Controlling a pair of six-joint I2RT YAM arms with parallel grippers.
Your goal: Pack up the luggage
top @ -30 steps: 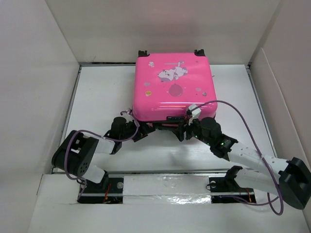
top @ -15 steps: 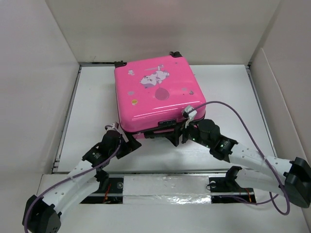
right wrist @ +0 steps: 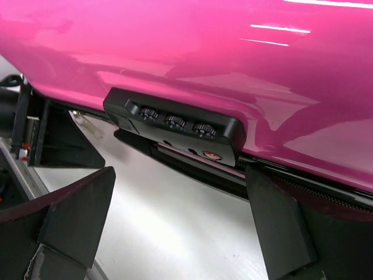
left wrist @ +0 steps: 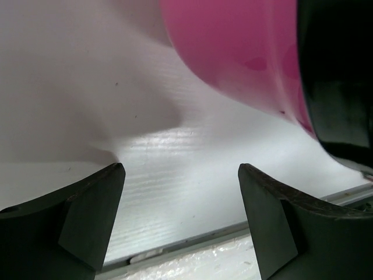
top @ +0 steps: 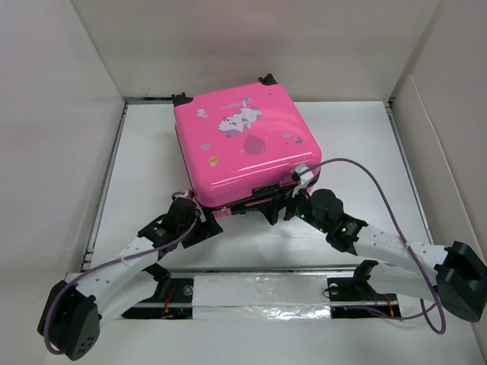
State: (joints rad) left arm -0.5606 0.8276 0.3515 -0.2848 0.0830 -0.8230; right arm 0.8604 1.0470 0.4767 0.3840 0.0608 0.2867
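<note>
The luggage is a bright pink hard-shell suitcase with cartoon stickers. It lies shut and flat on the white table, turned askew. My left gripper is open and empty at its near left corner; the left wrist view shows the pink shell just above the fingers. My right gripper is open at the near edge. In the right wrist view it sits just below the black combination lock on the pink shell, with nothing between the jaws.
White walls enclose the table on the left, back and right. A taped rail runs along the near edge by the arm bases. Purple cables loop over both arms. The suitcase wheels point to the back wall.
The suitcase has slid left and turned counter-clockwise. The left arm has swung its elbow down and outward, its gripper staying at the near left corner. The right gripper followed the near edge.
</note>
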